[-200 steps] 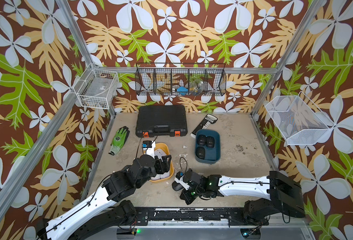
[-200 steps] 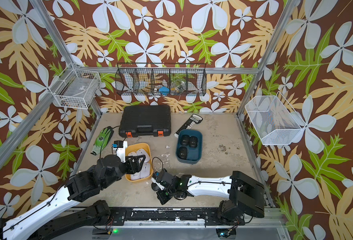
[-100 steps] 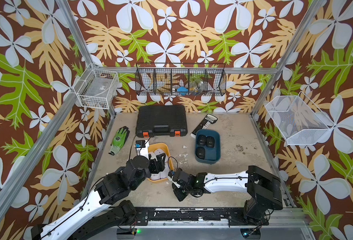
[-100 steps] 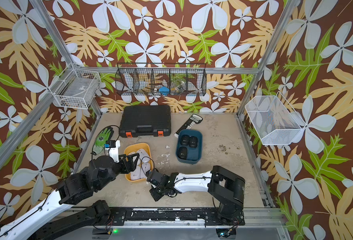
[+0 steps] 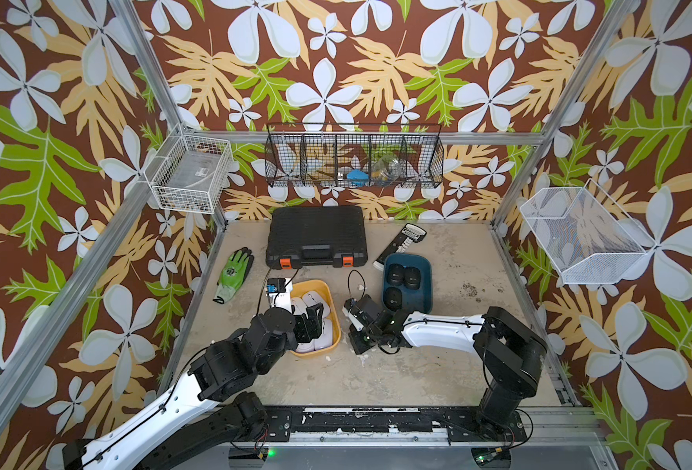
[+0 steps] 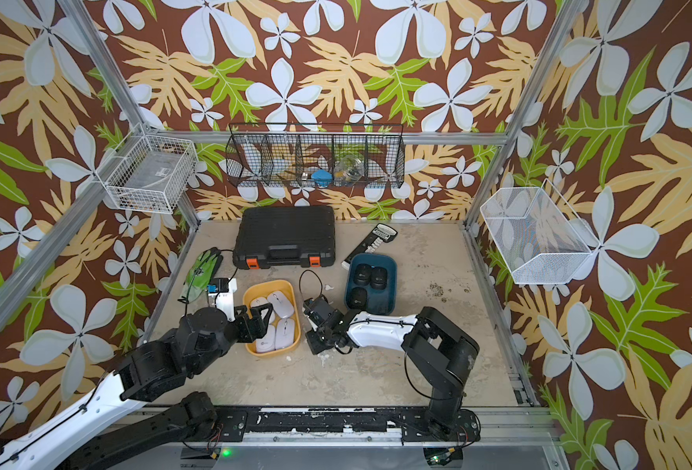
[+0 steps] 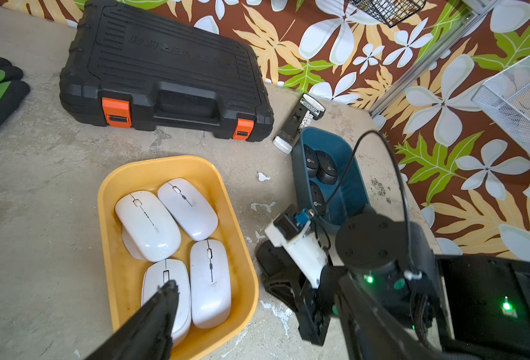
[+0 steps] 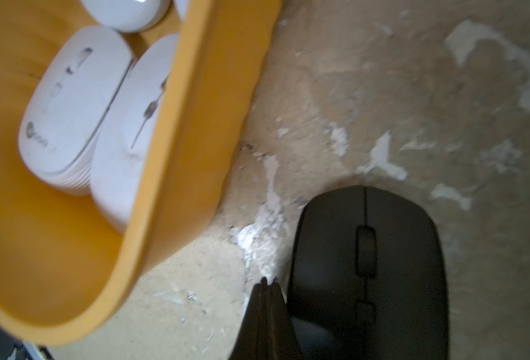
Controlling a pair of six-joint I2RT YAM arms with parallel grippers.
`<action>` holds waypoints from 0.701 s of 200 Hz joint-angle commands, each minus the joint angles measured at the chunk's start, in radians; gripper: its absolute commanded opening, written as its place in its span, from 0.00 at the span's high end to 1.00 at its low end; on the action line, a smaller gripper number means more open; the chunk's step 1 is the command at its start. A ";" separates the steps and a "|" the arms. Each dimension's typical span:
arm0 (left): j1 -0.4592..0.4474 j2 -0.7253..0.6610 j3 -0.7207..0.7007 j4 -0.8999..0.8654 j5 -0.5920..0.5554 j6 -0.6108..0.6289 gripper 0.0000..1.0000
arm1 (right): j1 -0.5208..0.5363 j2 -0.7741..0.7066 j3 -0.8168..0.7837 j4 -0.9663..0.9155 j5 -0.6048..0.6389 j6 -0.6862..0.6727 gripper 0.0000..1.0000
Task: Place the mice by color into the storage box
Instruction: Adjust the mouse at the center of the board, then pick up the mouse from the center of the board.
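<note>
Sitting low in frame, the right end effector (image 8: 267, 282) is pinched closed; it may shove the black mouse (image 8: 366, 265).

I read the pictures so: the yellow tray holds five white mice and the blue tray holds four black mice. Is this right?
Not quite. The blue tray holds three black mice, as both top views show; the fourth black mouse lies on the table, in the right wrist view. The yellow tray does hold five white mice.

Left claw (image 6: 257, 316) spread wide, arm reaching forward; right claw (image 8: 267, 283) pinched closed, arm stretched low.
</note>
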 commanded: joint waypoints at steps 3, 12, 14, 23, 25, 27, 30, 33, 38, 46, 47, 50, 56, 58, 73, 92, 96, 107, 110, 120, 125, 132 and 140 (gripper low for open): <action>0.001 0.007 -0.012 0.037 0.026 0.006 0.17 | -0.019 -0.013 0.012 -0.002 -0.034 -0.046 1.00; 0.001 0.007 -0.016 0.042 0.033 0.008 0.17 | -0.020 -0.041 0.007 0.002 -0.054 -0.057 0.99; 0.001 0.006 -0.017 0.044 0.036 0.008 0.17 | -0.020 -0.048 0.004 0.004 -0.060 -0.058 0.98; 0.003 0.003 -0.023 0.053 0.046 0.012 0.17 | -0.020 -0.085 -0.010 0.008 -0.074 -0.058 0.93; 0.002 0.002 -0.025 0.056 0.047 0.014 0.16 | -0.020 -0.093 -0.012 0.006 -0.078 -0.058 0.92; 0.001 0.002 -0.026 0.058 0.051 0.016 0.16 | -0.020 -0.104 -0.015 0.006 -0.082 -0.060 0.91; 0.002 0.001 -0.029 0.063 0.054 0.019 0.16 | -0.020 -0.114 -0.020 0.007 -0.088 -0.060 0.89; 0.001 0.001 -0.032 0.067 0.059 0.022 0.16 | -0.020 -0.131 -0.024 0.006 -0.094 -0.060 0.87; 0.002 -0.001 -0.035 0.074 0.064 0.028 0.16 | -0.019 -0.156 -0.029 0.001 -0.102 -0.062 0.82; 0.001 -0.002 -0.043 0.084 0.072 0.033 0.15 | -0.020 -0.195 -0.035 -0.010 -0.104 -0.063 0.74; 0.001 -0.002 -0.043 0.086 0.075 0.034 0.15 | -0.019 -0.200 -0.035 -0.011 -0.102 -0.063 0.73; 0.002 -0.002 -0.046 0.090 0.078 0.035 0.15 | -0.020 -0.214 -0.035 -0.018 -0.098 -0.064 0.69; 0.000 -0.004 -0.051 0.100 0.086 0.039 0.14 | -0.021 -0.237 -0.034 -0.036 -0.081 -0.066 0.59; 0.001 -0.005 -0.054 0.105 0.090 0.041 0.14 | -0.022 -0.244 -0.034 -0.045 -0.075 -0.067 0.55; 0.002 -0.018 -0.072 0.141 0.122 0.049 0.11 | -0.045 -0.267 -0.019 -0.118 -0.021 -0.077 0.32; 0.002 -0.039 -0.103 0.215 0.214 0.086 0.07 | -0.073 -0.230 0.006 -0.211 0.055 -0.118 0.19; 0.001 -0.040 -0.106 0.222 0.222 0.087 0.06 | -0.079 -0.217 0.012 -0.223 0.061 -0.127 0.18; 0.001 -0.042 -0.113 0.229 0.231 0.096 0.03 | -0.086 -0.177 0.031 -0.253 0.063 -0.148 0.16; 0.001 -0.040 -0.114 0.228 0.234 0.101 0.03 | -0.086 -0.166 0.036 -0.258 0.065 -0.154 0.16; 0.002 -0.038 -0.112 0.220 0.229 0.110 0.01 | -0.086 -0.131 0.053 -0.271 0.064 -0.163 0.15; 0.001 -0.038 -0.112 0.219 0.229 0.115 0.00 | -0.085 -0.112 0.061 -0.273 0.065 -0.164 0.14; 0.001 -0.039 -0.109 0.217 0.230 0.124 0.00 | -0.085 -0.089 0.071 -0.276 0.066 -0.167 0.13; 0.002 -0.040 -0.107 0.217 0.234 0.133 0.00 | -0.085 -0.065 0.082 -0.281 0.069 -0.168 0.13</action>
